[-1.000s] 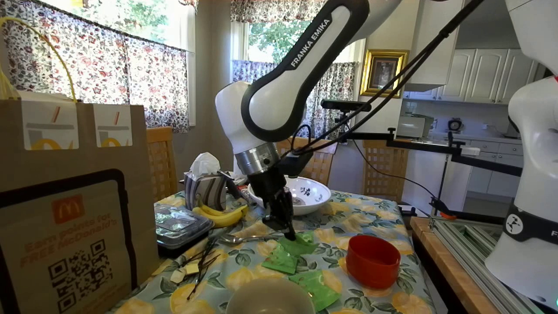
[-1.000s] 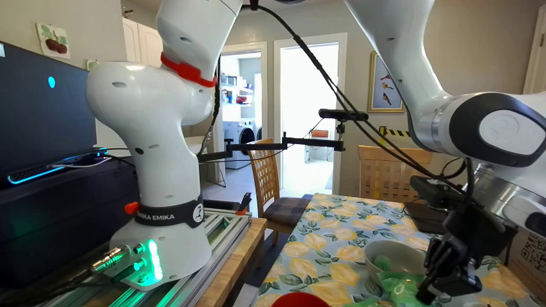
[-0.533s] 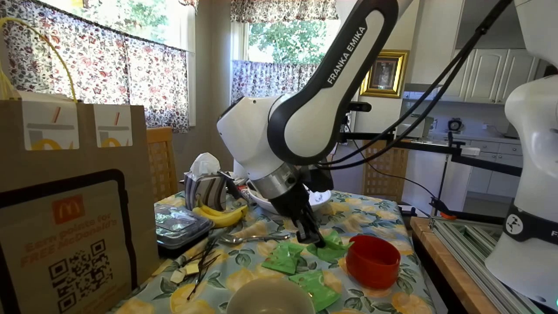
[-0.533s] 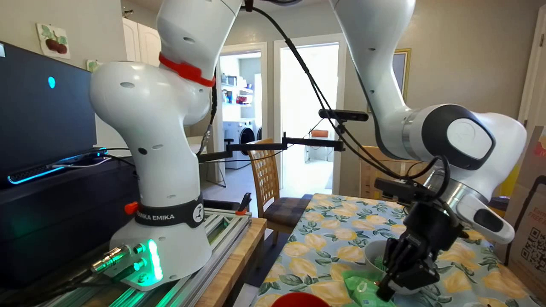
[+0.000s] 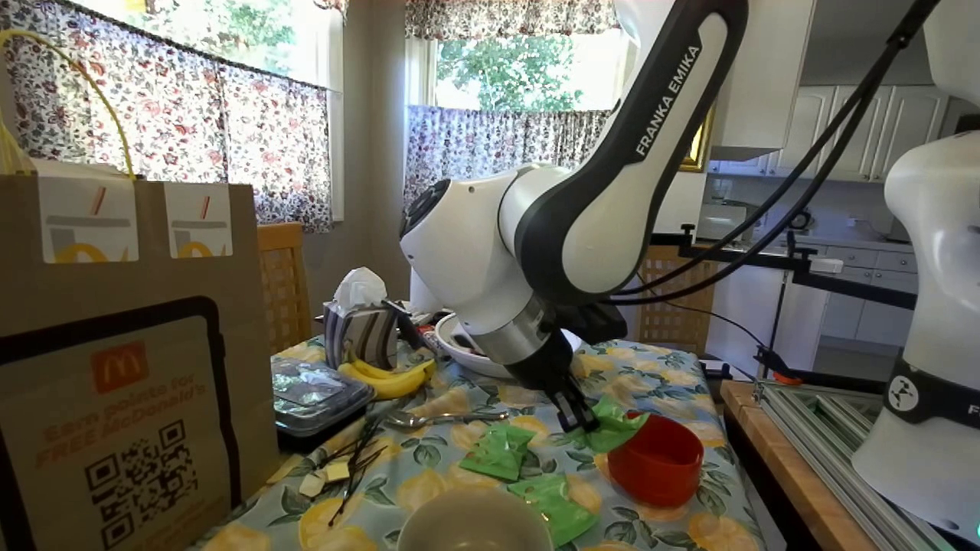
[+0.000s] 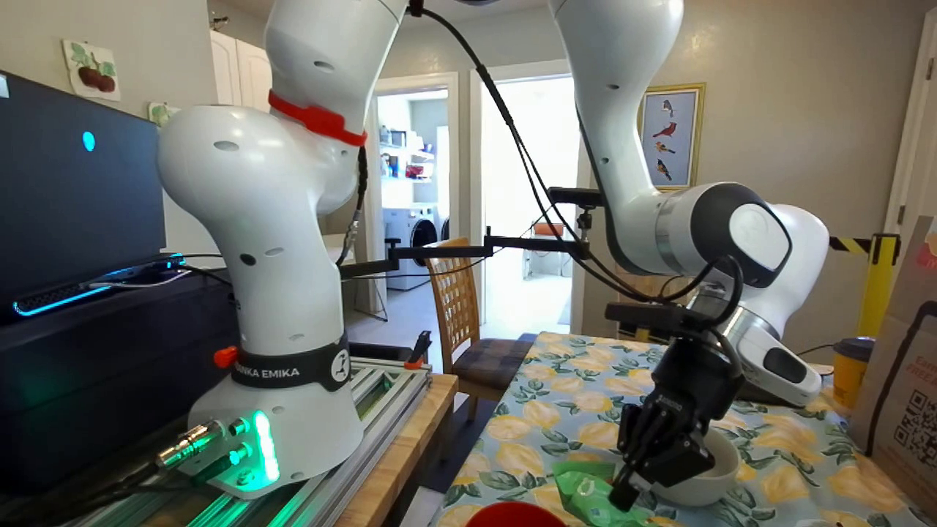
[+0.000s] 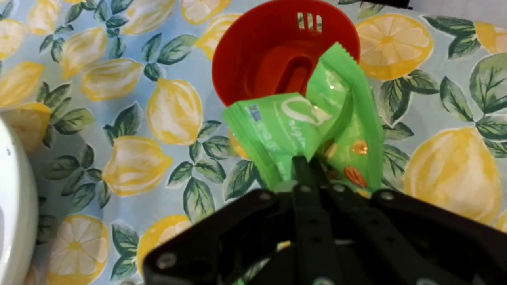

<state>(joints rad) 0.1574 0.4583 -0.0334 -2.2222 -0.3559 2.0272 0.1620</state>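
A green snack packet point(image 7: 295, 122) is pinched and creased between the black fingertips of my gripper point(image 7: 309, 164). In an exterior view the packet point(image 5: 619, 427) hangs just above the table, its far end overlapping the rim of a red bowl point(image 5: 656, 467). The wrist view shows the packet over the near edge of that red bowl point(image 7: 237, 67), whose inside holds only a moulded ridge. My gripper point(image 6: 626, 494) leans down toward the table in both exterior views. Two more green packets, one flat point(image 5: 498, 451) and another point(image 5: 555, 509) nearer the camera, lie on the lemon-print cloth.
A pale bowl point(image 5: 475, 524) stands at the front. Behind the arm is a white patterned bowl point(image 5: 471, 358). Bananas point(image 5: 387, 380), a spoon point(image 5: 452, 418), a tissue box point(image 5: 360, 337), a plastic container point(image 5: 318, 394) and a paper bag point(image 5: 130, 367) fill the left side.
The gripper has carried the green packet across the table toward the robot base, from beside the flat packet to the red bowl's rim. The other packets and bowls stay put.
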